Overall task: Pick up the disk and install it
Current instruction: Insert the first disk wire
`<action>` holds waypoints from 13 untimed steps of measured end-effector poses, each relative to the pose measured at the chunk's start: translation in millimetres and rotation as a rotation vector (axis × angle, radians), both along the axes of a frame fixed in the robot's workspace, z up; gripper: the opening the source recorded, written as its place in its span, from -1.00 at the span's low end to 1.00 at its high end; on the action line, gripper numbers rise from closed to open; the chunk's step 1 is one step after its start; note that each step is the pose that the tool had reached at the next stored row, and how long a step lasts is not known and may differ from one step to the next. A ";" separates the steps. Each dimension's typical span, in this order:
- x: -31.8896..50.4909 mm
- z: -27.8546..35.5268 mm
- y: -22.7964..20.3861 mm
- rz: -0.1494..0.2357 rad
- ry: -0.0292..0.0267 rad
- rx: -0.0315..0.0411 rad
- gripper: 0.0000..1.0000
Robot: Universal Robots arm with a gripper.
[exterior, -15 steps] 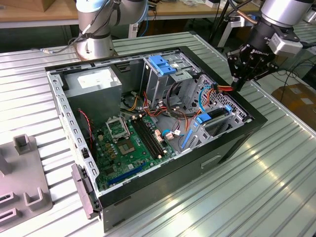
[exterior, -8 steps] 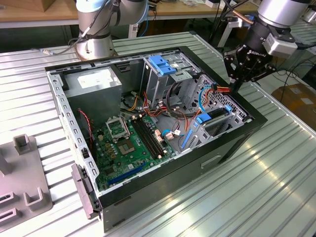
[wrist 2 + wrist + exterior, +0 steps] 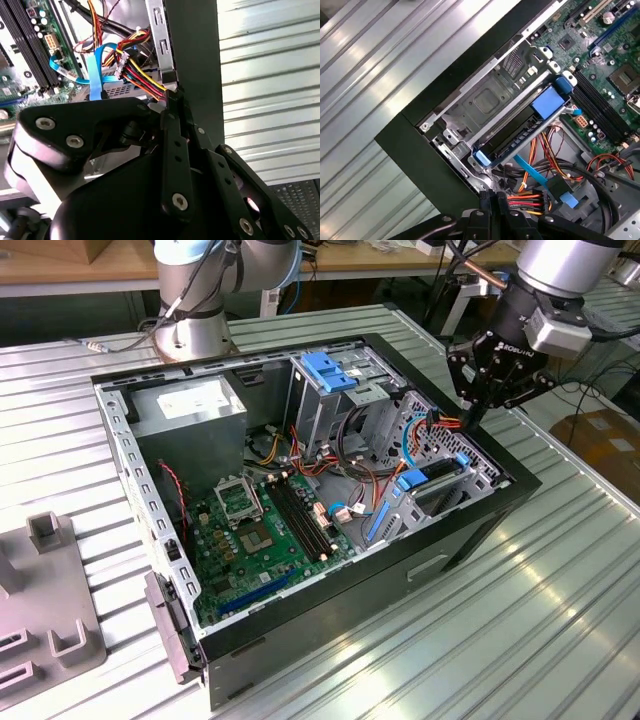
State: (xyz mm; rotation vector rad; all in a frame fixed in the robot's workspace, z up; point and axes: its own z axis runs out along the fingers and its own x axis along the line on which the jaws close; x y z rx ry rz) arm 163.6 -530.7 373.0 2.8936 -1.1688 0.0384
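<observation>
My fingers (image 3: 172, 145) are nearly closed, with a small gap between them and power wires held; in the second wrist view they stand as one black bar, the tips down among the red, yellow and black power wires (image 3: 137, 75) at the case's edge. In the exterior view my gripper (image 3: 470, 418) hangs over the far right corner of the open computer case (image 3: 470, 530), its tip at the cable bundle beside the drive cage.

Just beyond my fingertips in the first wrist view lies a flat blue data cable (image 3: 540, 175) with its plug, and past that the disk (image 3: 512, 135): it sits inside the metal drive cage (image 3: 485, 100) at the case's right end, dark on its visible edge, with blue plastic rails at both ends. In the exterior view the disk (image 3: 440, 478) shows in the same bay, well below and to the left of my gripper.

Farther off lies the green motherboard (image 3: 265, 530), then the grey power supply (image 3: 190, 410) in the far left corner, and a blue bracket (image 3: 328, 370) atop the tall cage. The case rests on a ribbed metal table (image 3: 560, 600).
</observation>
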 end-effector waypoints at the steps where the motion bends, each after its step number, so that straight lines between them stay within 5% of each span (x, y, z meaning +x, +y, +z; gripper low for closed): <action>1: 0.0 -0.1 0.0 -0.033 0.0000 -0.0001 -0.66; 7: 0.0 -0.7 0.0 -0.196 0.0000 -0.0002 -0.66; 11: 0.0 -1.3 0.0 -0.251 -0.0003 -0.0032 -0.66; 13: -0.1 -1.5 0.0 -0.275 -0.0013 -0.0111 -0.66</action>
